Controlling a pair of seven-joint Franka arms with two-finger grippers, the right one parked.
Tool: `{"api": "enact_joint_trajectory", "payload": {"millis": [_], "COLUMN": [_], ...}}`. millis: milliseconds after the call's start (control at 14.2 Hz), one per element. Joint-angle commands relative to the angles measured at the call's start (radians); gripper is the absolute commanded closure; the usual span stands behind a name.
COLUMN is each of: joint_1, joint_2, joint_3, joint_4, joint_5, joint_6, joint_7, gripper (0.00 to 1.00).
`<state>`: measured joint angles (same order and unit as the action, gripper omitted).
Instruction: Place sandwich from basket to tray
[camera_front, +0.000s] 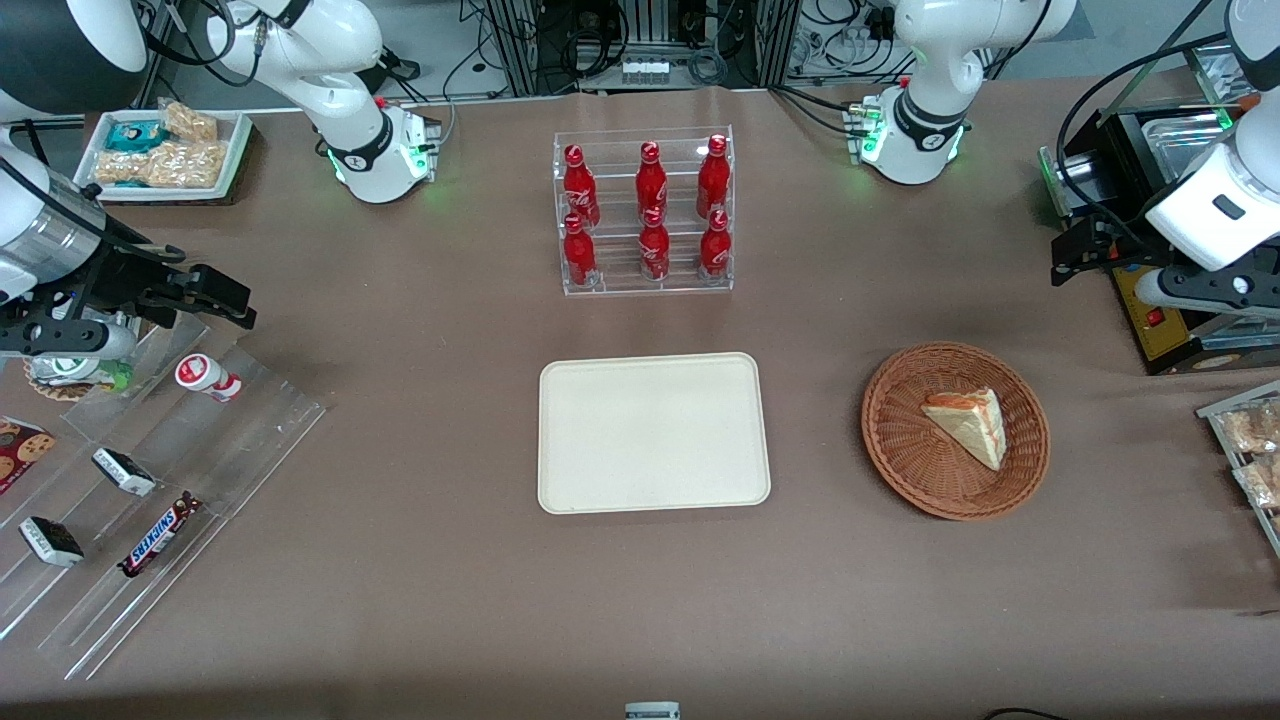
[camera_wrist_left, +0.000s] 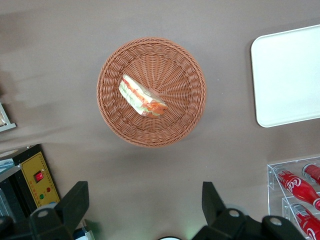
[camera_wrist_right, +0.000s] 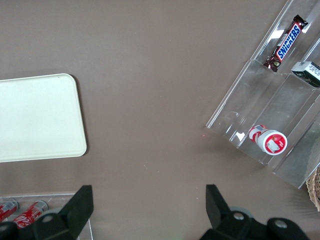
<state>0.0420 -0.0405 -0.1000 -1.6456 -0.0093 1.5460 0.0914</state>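
The gripper (camera_wrist_left: 142, 210) hangs high above the table with its fingers (camera_wrist_left: 75, 202) spread wide and nothing between them, farther from the front camera than the basket (camera_front: 900, 455). The sandwich (camera_front: 968, 424) lies inside that round wicker basket, its orange and green filling showing along one cut edge. The cream tray (camera_front: 560, 490) sits flat beside the basket, toward the parked arm's end, with bare tabletop between them. A clear rack (camera_front: 730, 200) holding six red bottles (camera_front: 651, 182) stands farther from the camera than the tray.
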Motion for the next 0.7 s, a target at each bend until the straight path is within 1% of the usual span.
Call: {"api": "enact_joint_trajectory", "payload": {"millis": [0, 632], "joint_1": [0.004, 0.01], "joint_2": [-0.005, 0.011], "joint_3": [0.0, 0.003], "joint_4": [0.001, -0.008], "joint_5": [0.0, 0.003], "joint_6": [0.009, -0.004], "joint_7": [0.004, -0.001], "gripper": [0.0, 0.0]}}
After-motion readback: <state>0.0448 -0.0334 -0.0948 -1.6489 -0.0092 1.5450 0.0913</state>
